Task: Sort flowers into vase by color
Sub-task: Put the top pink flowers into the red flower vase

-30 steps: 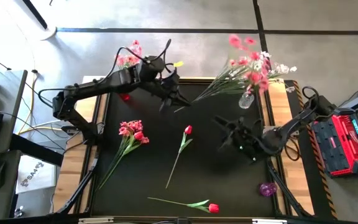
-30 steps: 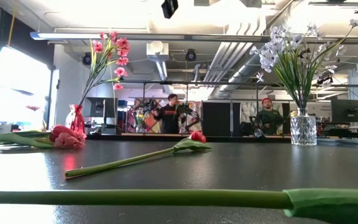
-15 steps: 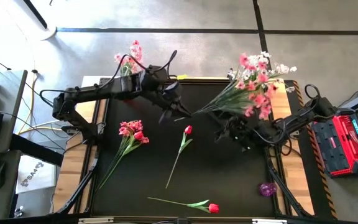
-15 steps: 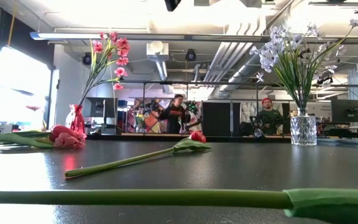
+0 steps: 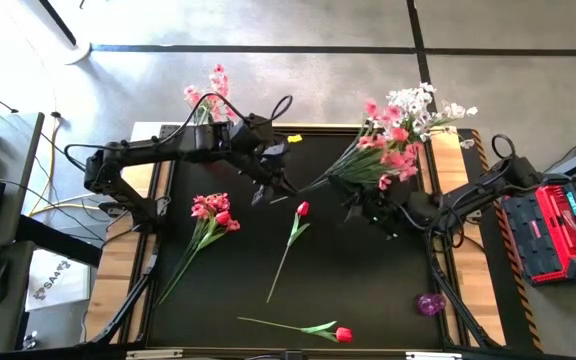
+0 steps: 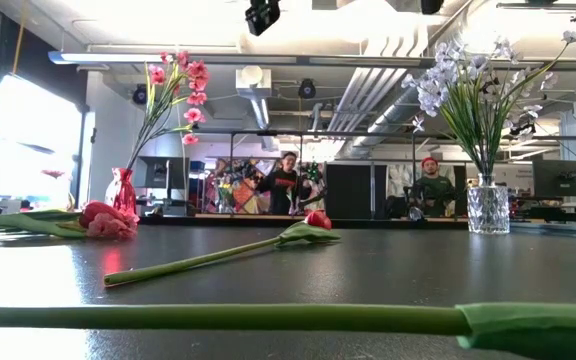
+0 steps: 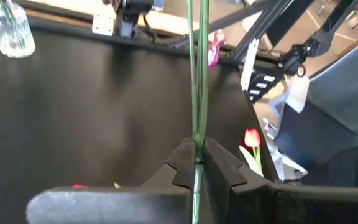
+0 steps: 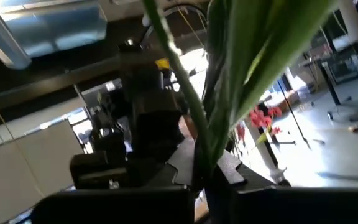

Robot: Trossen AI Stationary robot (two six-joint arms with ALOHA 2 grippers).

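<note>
Looking down, the high view showed the left gripper (image 5: pixel 280 187) and right gripper (image 5: pixel 353 207) each clamped on one pink spray (image 5: pixel 383 150), stem spanning between them, blossoms beyond the right gripper; a clean handover probably required one gripper to let go only once the other's hold was firm. In the low view, a red vase (image 6: pixel 121 190) held pink blossoms and a clear vase (image 6: pixel 488 208) held white ones. The left wrist view showed fingers (image 7: pixel 222 171) pinching the stem (image 7: pixel 197 74). The right wrist view showed stems rising from its clenched jaws.
</note>
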